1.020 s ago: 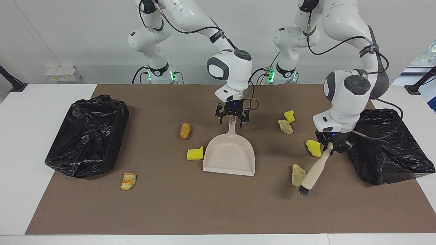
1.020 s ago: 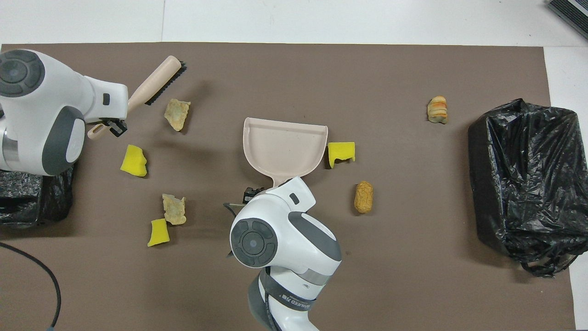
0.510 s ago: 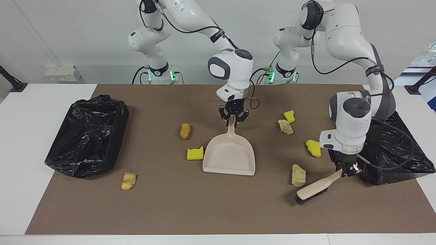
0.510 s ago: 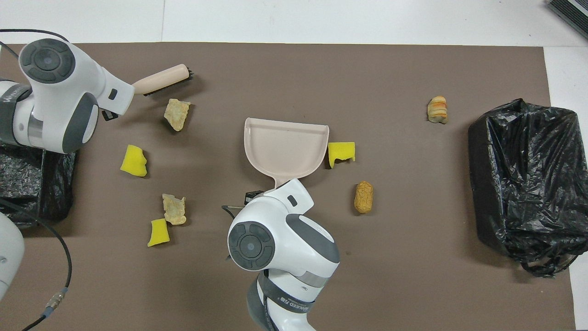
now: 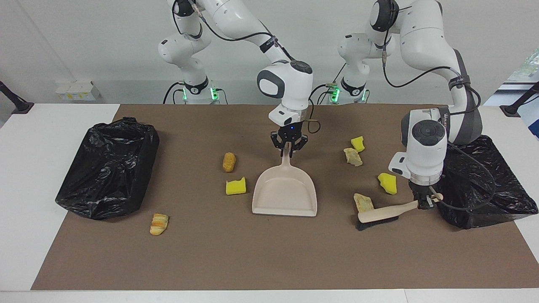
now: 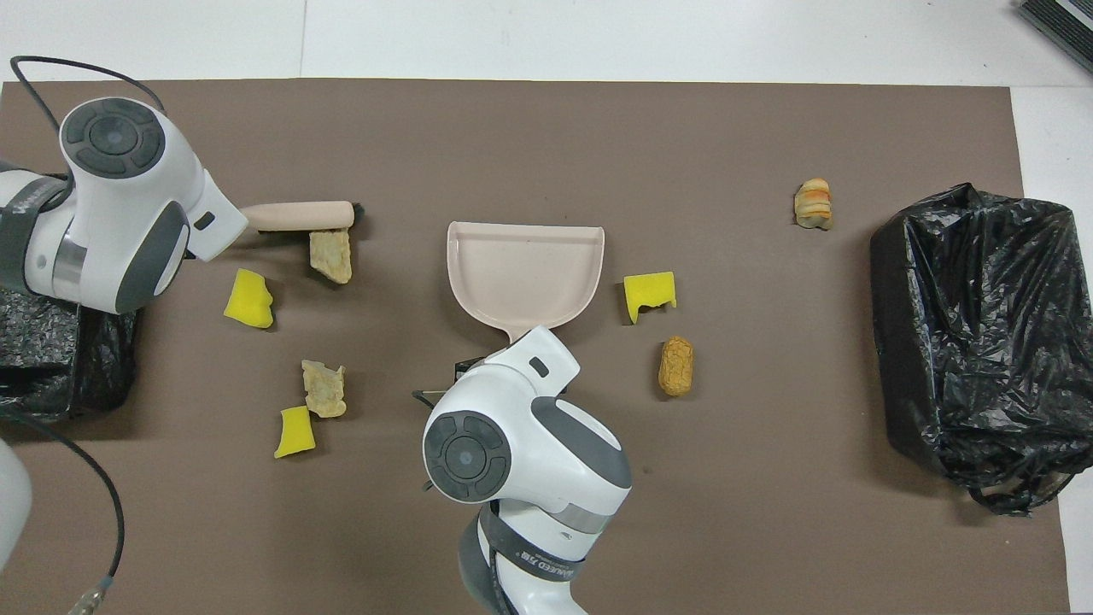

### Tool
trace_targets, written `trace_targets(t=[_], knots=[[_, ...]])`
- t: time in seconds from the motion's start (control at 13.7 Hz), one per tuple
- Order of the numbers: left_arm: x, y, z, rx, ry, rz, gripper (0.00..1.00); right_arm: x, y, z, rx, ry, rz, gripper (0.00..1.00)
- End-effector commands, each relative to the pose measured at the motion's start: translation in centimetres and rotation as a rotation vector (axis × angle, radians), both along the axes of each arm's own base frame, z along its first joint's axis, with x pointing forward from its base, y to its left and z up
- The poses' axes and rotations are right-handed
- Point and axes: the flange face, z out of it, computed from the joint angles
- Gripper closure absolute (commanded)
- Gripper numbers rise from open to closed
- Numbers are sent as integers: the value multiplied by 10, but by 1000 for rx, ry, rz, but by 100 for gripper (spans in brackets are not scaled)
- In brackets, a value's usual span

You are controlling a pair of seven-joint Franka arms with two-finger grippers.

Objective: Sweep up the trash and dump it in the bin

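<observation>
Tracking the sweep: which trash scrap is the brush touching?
The beige rocky lump against the brush bristles, farther from the robots than the other lump.

My right gripper holds dustpan handle, mid-mat. Sponge just beside pan, twd right arm's end; bread piece farther from robots. My left gripper holds brush, its head touching a lump. Bins at both table ends.

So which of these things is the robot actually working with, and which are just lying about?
In the job:
- brush, in left gripper
- dustpan, in right gripper
- seven scraps, e.g. beige lump touching the brush
- two black-bagged bins

Lying about:
- white box
- brown mat
</observation>
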Motion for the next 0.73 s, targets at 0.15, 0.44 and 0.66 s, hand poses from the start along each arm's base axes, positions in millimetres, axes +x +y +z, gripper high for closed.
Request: trace_targets(t=[0.15, 0.44, 0.66], knots=[[-96, 2, 26, 57, 81, -58, 100, 2, -7, -1, -30, 2, 80, 100], [-125, 13, 68, -48, 112, 122, 100, -1, -8, 0, -25, 13, 65, 64], [-136, 26, 73, -70, 68, 401, 100, -8, -8, 0, -36, 23, 64, 64]])
